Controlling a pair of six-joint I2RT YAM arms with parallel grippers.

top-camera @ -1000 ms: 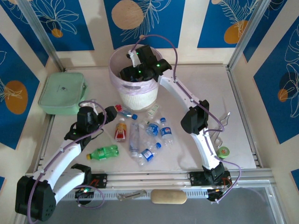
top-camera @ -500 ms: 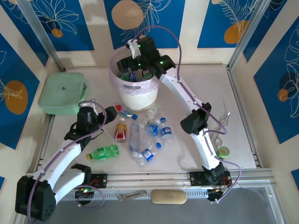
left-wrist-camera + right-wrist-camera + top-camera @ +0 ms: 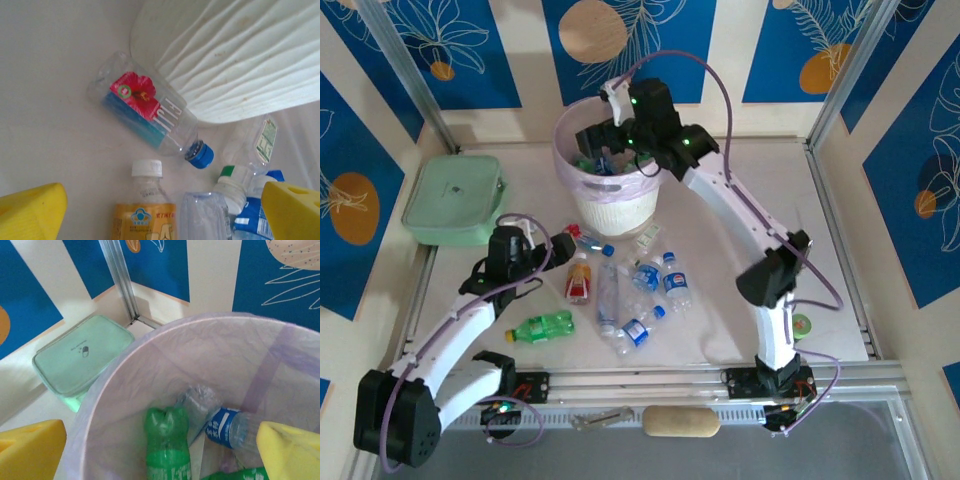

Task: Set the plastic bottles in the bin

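Left wrist view, FIJI bottle (image 3: 150, 117), red hibiscus label (image 3: 136, 95), left gripper (image 3: 161, 196) spread wide, empty, right gripper (image 3: 160, 430) spread wide, empty, above bin (image 3: 150, 336)

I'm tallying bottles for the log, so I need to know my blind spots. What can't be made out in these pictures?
- Count of bottles in the bin: top view, the right gripper covers its mouth; right wrist view, the bottom edge cuts the green bottle.
- Orange-labelled bottle: left wrist view, bottom edge cuts off its body.
- Label print on the loose bottles: top view, too small to read.
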